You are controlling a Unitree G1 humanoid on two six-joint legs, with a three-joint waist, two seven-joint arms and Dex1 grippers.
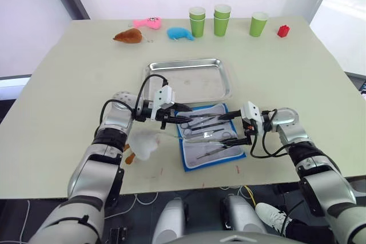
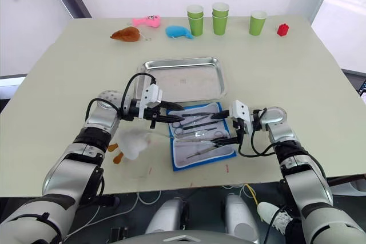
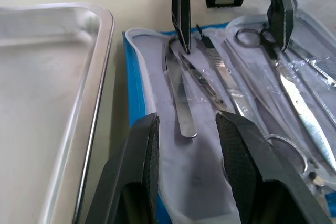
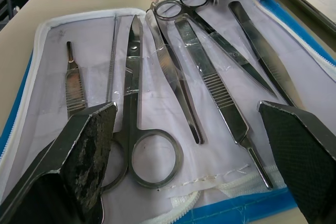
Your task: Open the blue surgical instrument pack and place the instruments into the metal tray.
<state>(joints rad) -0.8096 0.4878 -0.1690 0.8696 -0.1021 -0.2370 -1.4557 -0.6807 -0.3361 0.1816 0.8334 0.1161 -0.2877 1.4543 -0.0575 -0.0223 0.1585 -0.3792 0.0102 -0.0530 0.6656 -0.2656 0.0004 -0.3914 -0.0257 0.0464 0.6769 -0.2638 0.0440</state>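
Pack: the blue surgical instrument pack [image 1: 213, 138] lies open and flat on the table [image 1: 68, 78], near the front edge, just on the near side of the metal tray.
Instruments: the instruments [image 4: 181, 72] lie side by side on the pale lining. The right wrist view shows them best: ring-handled scissors, long tweezers and thin straight tools, some under clear sleeves.
Tray: the metal tray [image 1: 154, 81] sits just beyond the pack. It looks bare inside.
Left gripper: the left gripper [image 3: 186, 140] is at the pack's left end. Its fingers are a little apart and hold nothing. The left wrist view shows a flat silver tool lying between them.
Right gripper: the right gripper [image 4: 189, 145] is at the pack's right end. Its fingers are wide apart and hold nothing.
Near left: a white plush toy [image 1: 143, 144] lies left of the pack.
Far edge: green cups [image 1: 222, 18], a small red block [image 1: 283, 30], and pink, blue and brown toys [image 1: 150, 29] sit in a row.
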